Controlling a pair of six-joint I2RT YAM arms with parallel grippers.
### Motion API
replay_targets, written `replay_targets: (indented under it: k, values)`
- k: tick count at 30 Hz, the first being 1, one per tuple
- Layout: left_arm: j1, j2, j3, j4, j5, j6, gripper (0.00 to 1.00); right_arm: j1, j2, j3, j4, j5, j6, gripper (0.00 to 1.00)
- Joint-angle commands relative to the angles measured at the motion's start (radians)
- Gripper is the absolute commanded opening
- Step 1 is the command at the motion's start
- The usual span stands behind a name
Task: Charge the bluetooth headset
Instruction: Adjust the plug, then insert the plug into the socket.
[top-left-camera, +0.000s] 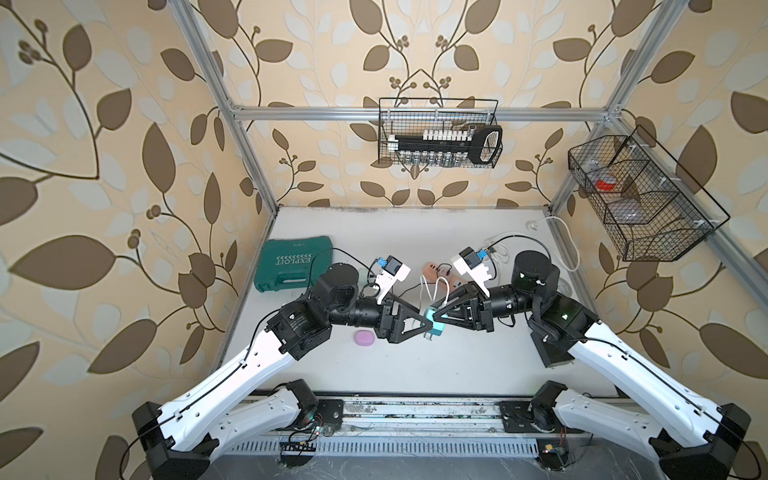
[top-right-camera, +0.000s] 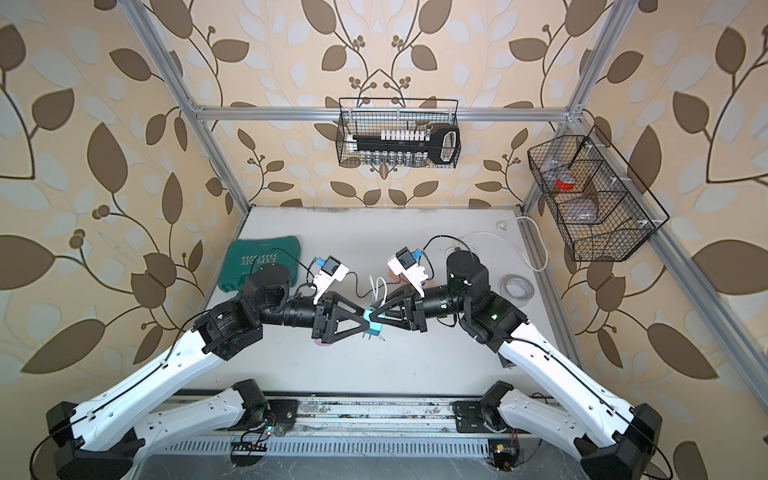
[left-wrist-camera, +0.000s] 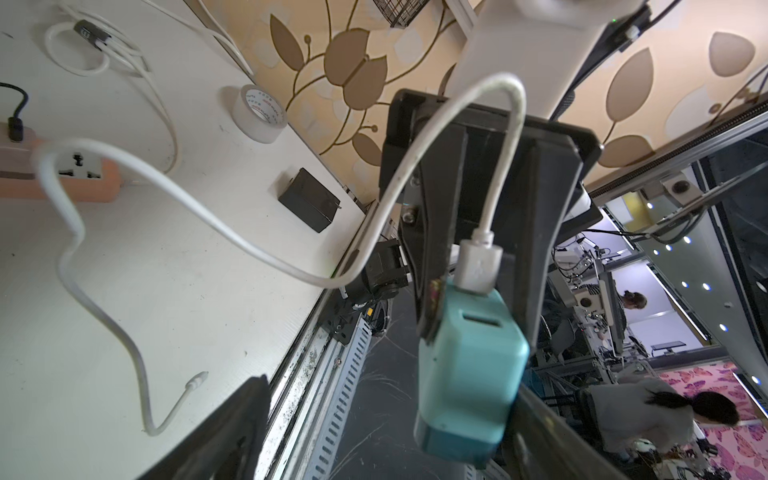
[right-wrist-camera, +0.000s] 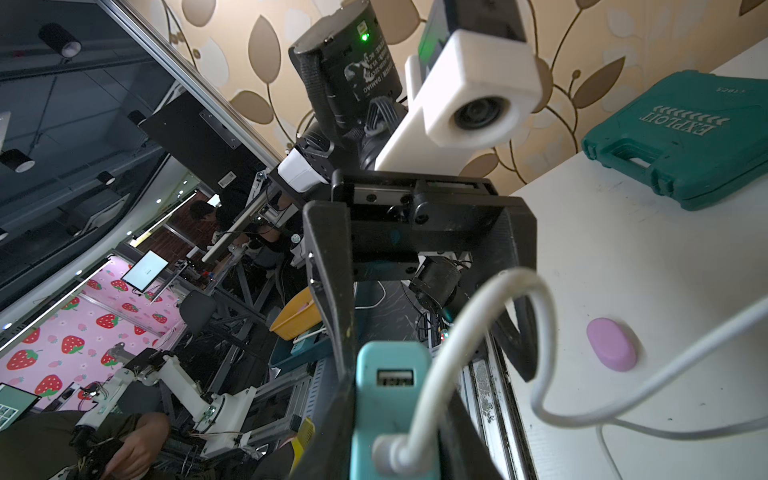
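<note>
A teal USB charger (top-left-camera: 437, 329) (left-wrist-camera: 469, 374) hangs above the table's middle. My right gripper (top-left-camera: 435, 316) (right-wrist-camera: 395, 415) is shut on it. A white cable (left-wrist-camera: 208, 216) is plugged into one of the charger's two ports; its free small plug (left-wrist-camera: 195, 380) lies on the table. My left gripper (top-left-camera: 428, 326) (left-wrist-camera: 384, 411) stands open around the charger, which sits close to one finger. The bluetooth headset's lilac oval case (top-left-camera: 364, 338) (right-wrist-camera: 611, 344) lies on the table below the left gripper. A salmon power strip (top-left-camera: 436, 269) (left-wrist-camera: 62, 178) lies behind the grippers.
A green tool case (top-left-camera: 295, 262) lies at the left. At the right are a tape roll (top-right-camera: 516, 289) and a small black box (left-wrist-camera: 309, 199). A coiled white cord (top-left-camera: 498, 249) lies at the back right. Wire baskets (top-left-camera: 438, 133) (top-left-camera: 640, 195) hang on the walls.
</note>
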Motion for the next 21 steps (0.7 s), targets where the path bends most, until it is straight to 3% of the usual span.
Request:
replay_targets:
  k: [1, 7, 12, 16, 21]
  values:
    - [0.037, -0.059, 0.018, -0.046, -0.076, 0.030, 0.92, -0.016, 0.002, 0.042, -0.088, -0.007, -0.074, 0.14]
    - [0.137, -0.095, 0.018, -0.118, -0.133, 0.024, 0.94, -0.019, 0.027, 0.099, -0.294, 0.119, -0.216, 0.14]
    - [0.152, -0.092, -0.003, -0.114, -0.167, 0.002, 0.94, -0.002, 0.120, 0.199, -0.569, 0.408, -0.419, 0.14]
    - [0.153, -0.081, -0.023, -0.093, -0.173, -0.017, 0.94, 0.014, 0.235, 0.264, -0.642, 0.582, -0.505, 0.15]
    - [0.153, -0.081, -0.048, -0.070, -0.166, -0.044, 0.94, 0.012, 0.372, 0.361, -0.612, 0.646, -0.560, 0.15]
